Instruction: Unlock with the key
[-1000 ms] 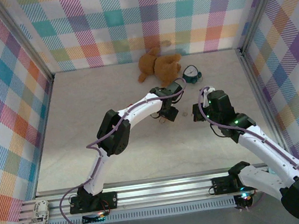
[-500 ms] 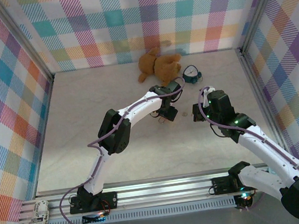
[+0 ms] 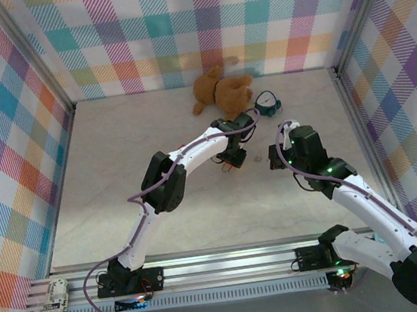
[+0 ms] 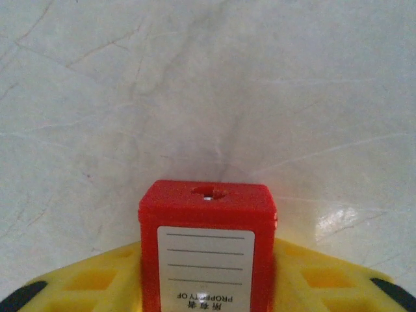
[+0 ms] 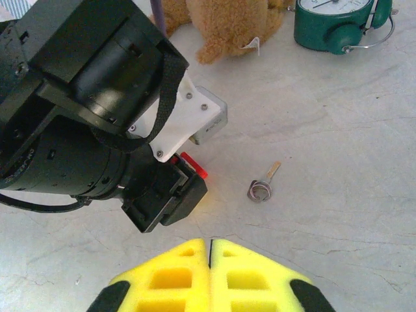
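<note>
Left jaws: closing on a red padlock (image 4: 207,240), with a yellow finger (image 4: 91,279) at each of its sides. The keyhole end of the padlock faces away from the wrist and its white label faces up towards the wrist camera. Right jaws: fully closed, the yellow fingers (image 5: 162,279) meeting along a thin seam, with nothing between them. They hang well above the desk (image 3: 117,152), pointed towards the left jaws. The key (image 5: 262,185) lies flat on the desk just ahead of the right jaws and slightly to their right. It is clear of both sets of jaws and lies beside the padlock, not touching it. Its rounded head lies nearer the right jaws and its shaft angles away from them. From above, the key (image 3: 258,159) sits in the gap between the two sets of jaws. Beyond the left jaws a brown teddy bear (image 3: 220,94) lies on the desk. A small green clock (image 3: 267,103) stands just beside it, further out past the key.
</note>
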Motion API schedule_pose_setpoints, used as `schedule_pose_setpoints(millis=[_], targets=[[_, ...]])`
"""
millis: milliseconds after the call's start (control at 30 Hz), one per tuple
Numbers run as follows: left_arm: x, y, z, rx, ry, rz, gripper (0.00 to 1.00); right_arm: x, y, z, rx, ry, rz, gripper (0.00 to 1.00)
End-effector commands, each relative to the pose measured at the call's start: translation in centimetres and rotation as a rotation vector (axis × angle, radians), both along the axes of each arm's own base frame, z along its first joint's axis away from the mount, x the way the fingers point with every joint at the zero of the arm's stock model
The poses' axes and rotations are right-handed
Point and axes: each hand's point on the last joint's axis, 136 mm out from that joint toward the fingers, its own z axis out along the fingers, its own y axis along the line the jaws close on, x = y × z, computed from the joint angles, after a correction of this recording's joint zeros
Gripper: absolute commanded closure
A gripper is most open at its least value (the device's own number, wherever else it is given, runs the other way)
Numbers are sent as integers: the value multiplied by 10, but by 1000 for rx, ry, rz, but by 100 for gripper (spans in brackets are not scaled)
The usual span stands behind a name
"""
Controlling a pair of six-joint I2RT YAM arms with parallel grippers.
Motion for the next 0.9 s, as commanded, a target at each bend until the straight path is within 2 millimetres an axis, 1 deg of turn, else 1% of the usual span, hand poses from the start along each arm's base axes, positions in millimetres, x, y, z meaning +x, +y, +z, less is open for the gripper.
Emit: schedule_pose_setpoints(millis=[0, 33, 100, 200, 267, 367, 467, 567, 700, 867], targets=[[-17, 34, -6, 85, 45, 22, 59, 2, 3, 22, 30, -46, 18, 95], [-21, 39, -3, 85, 43, 26, 61, 2, 4, 22, 33, -43, 19, 95], [-30, 49, 1, 84, 37, 34, 61, 3, 5, 22, 37, -41, 19, 95], [-52, 65, 2, 78, 65, 46, 61, 5, 6, 19, 41, -36, 19, 95], [-74, 73, -1, 54, 113, 47, 61, 5, 8, 18, 51, -36, 23, 95], [-100, 94, -7, 84, 152, 51, 58, 6, 11, 16, 64, -30, 29, 95], [-120, 113, -12, 113, 190, 53, 56, 8, 13, 13, 71, -28, 31, 95], [-131, 122, -14, 140, 226, 35, 51, 10, 15, 10, 73, -24, 35, 95], [-135, 125, -13, 175, 259, 3, 45, 12, 20, 14, 82, -19, 53, 95], [-130, 124, -2, 190, 258, -5, 38, 10, 18, 18, 76, -22, 51, 95]])
